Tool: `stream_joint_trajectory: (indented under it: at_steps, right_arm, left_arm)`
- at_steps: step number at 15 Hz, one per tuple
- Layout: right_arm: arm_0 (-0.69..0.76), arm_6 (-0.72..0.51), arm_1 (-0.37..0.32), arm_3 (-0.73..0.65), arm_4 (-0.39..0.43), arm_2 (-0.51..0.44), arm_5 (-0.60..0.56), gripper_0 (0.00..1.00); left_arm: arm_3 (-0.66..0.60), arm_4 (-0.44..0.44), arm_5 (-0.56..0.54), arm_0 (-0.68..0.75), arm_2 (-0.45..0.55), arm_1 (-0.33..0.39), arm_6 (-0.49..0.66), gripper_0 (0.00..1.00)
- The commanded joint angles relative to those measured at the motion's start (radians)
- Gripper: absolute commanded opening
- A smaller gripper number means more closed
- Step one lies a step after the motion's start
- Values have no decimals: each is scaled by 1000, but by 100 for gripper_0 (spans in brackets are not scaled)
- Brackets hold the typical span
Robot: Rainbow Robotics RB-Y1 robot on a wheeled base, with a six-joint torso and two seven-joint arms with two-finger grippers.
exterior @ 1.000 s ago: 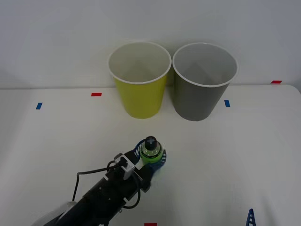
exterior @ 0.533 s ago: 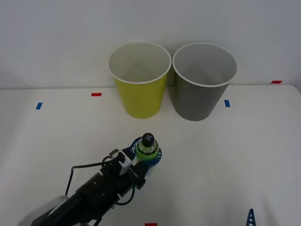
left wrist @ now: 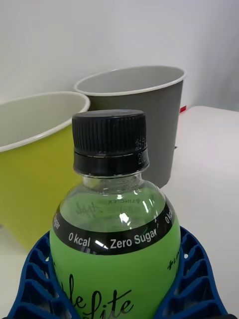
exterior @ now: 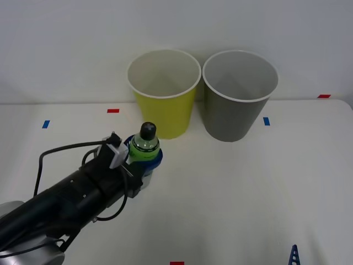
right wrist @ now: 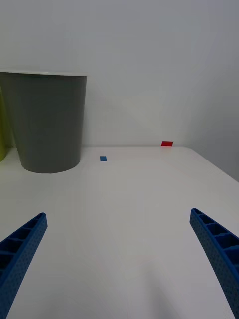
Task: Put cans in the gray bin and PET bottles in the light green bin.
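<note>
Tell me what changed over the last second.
The left gripper, shut on the PET bottle, lifted it and carried it left and toward the light green bin. Both bins, including the gray bin, and the open right gripper stayed put.

PET bottle: clear, green label, black cap, upright, clamped in left claw, lifted off the tabletop at 7 o'clock of light green bin. Gray bin upright just beside it at 3 o'clock; both open, pale inside.

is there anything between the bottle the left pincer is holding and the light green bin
Nothing. In the front view, only bare white table separates the bottle, gripped upright in the left pincer, from the light green bin just beyond it.
</note>
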Motion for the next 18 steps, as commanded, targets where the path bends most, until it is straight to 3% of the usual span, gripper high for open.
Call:
stream_joint_trajectory:
  at_steps: [1, 5, 9, 12, 16, 18]
  right_arm:
    - [0, 0, 0, 0, 0, 0, 0, 100]
    - [0, 0, 0, 0, 0, 0, 0, 100]
    - [0, 0, 0, 0, 0, 0, 0, 100]
    - [0, 0, 0, 0, 0, 0, 0, 100]
    - [0, 0, 0, 0, 0, 0, 0, 100]
    - [0, 0, 0, 0, 0, 0, 0, 100]
  left_arm:
    - [-116, 142, 168, 21, 141, 5, 31, 0]
    - [-212, 281, 362, 8, 319, -17, 39, 0]
    - [-229, 289, 394, -63, 428, -1, 64, 0]
    - [-229, 297, 495, -158, 471, -1, 105, 0]
    - [-220, 274, 702, -370, 475, 19, 281, 0]
    - [-166, 297, 724, -456, 474, 17, 304, 0]
